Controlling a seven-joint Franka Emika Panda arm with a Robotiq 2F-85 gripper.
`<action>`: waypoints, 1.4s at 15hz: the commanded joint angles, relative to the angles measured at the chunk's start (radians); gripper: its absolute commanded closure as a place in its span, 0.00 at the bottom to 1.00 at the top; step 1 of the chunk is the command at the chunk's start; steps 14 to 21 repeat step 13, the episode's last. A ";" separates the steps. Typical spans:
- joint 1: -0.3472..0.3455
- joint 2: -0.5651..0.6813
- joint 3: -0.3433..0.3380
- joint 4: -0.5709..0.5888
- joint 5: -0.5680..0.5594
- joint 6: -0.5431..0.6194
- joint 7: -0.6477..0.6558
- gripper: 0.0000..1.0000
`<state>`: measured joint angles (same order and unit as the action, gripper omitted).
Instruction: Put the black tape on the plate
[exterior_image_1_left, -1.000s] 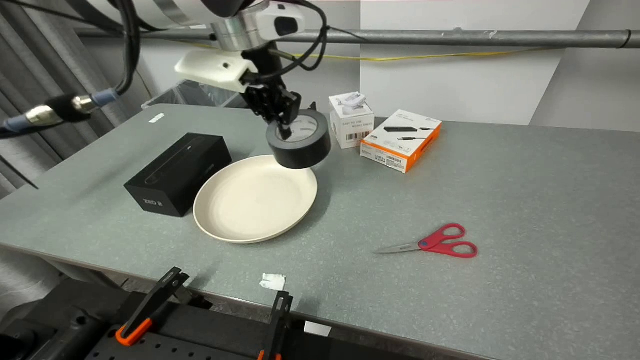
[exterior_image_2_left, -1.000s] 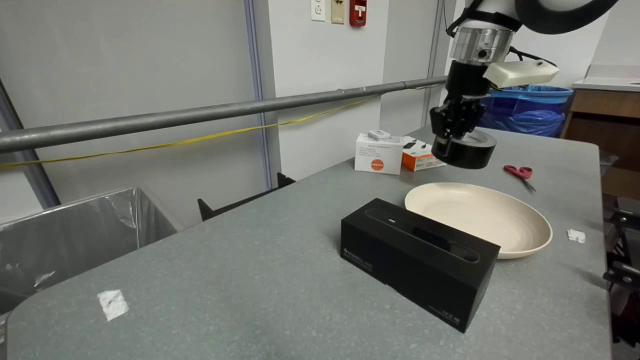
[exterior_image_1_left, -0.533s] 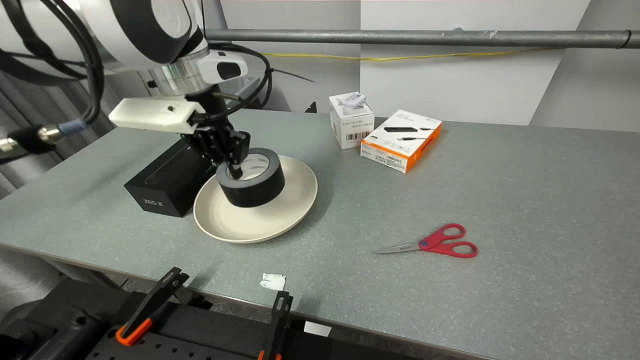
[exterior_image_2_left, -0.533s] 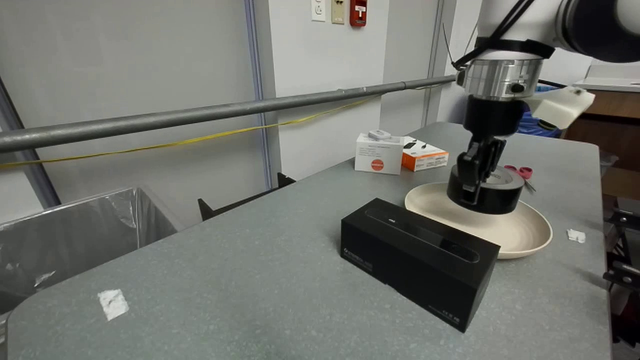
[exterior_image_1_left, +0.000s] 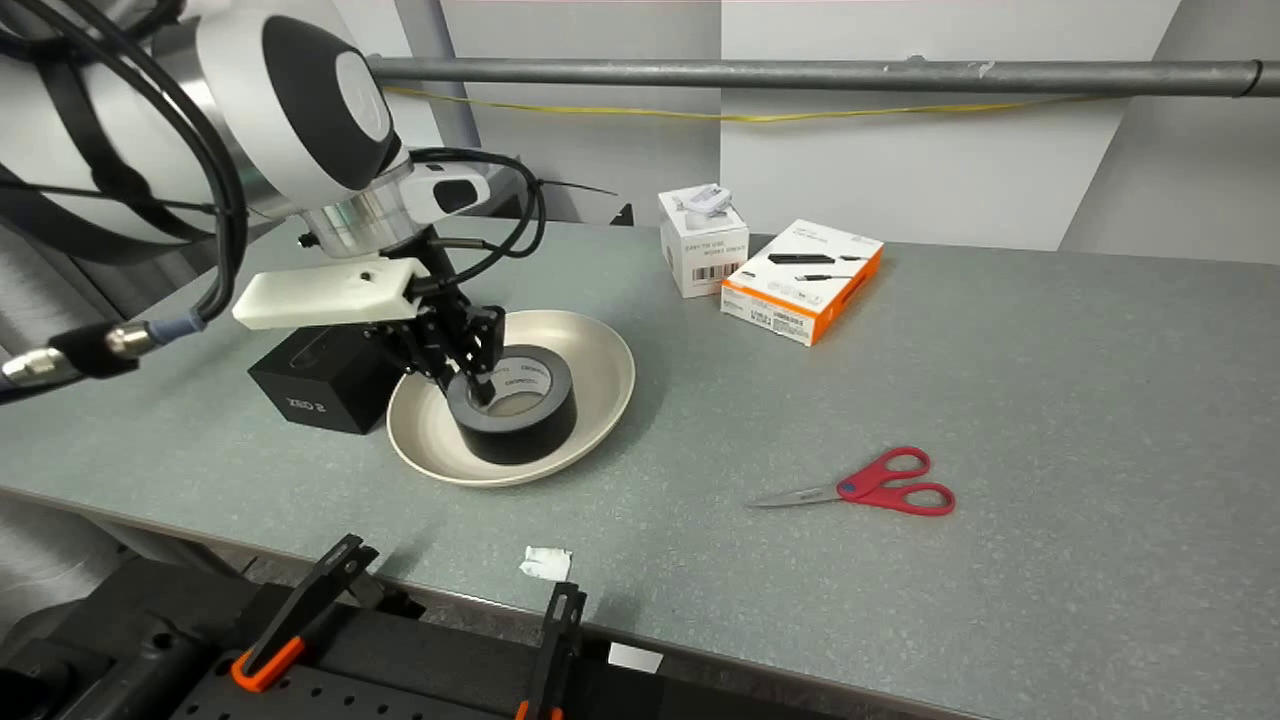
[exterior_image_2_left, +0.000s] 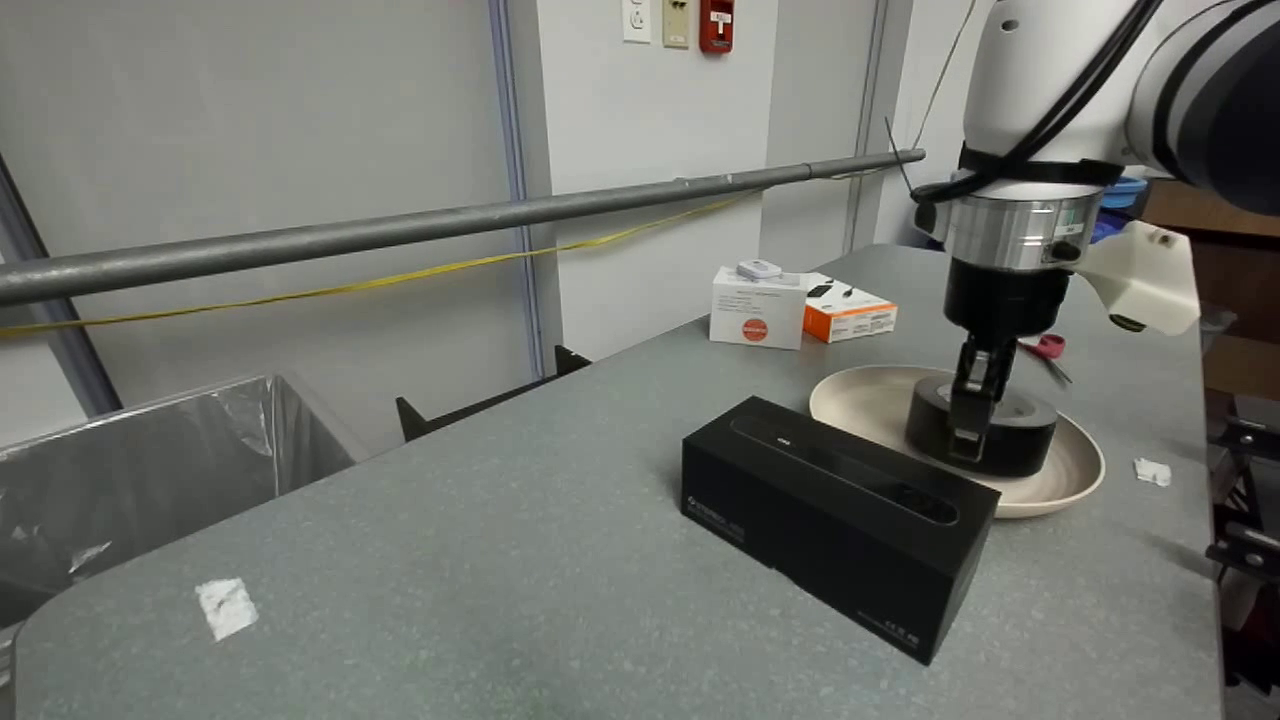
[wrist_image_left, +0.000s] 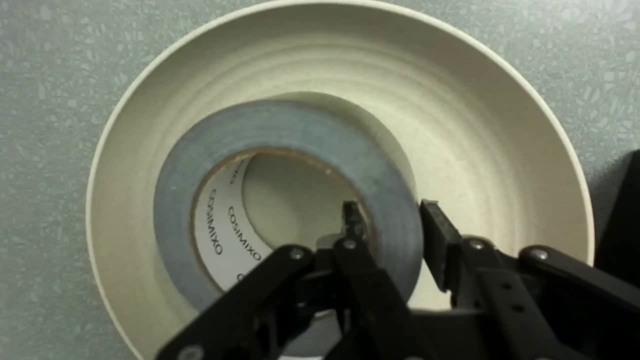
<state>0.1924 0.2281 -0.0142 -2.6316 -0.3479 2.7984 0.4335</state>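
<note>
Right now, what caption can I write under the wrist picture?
The gripper straddles the side of the black tape, framed by the cream plate.

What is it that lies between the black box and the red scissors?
The plate, with the black tape inside its rim, lies between the black box and the red scissors in both exterior views.

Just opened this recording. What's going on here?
A robot's gripper is letting go of a roll of black tape, its fingers opening on either side of the wall of the ring. The roll is within the rim of the plate, lying flat; it looks set down, and is being released. A black box sits beside the plate, and red scissors lie apart on the table.
</note>
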 joint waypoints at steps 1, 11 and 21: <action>0.040 -0.023 -0.030 -0.023 -0.029 0.031 0.013 0.34; 0.033 -0.024 -0.014 -0.001 0.004 -0.001 -0.006 0.00; 0.033 -0.024 -0.014 -0.001 0.005 -0.001 -0.006 0.00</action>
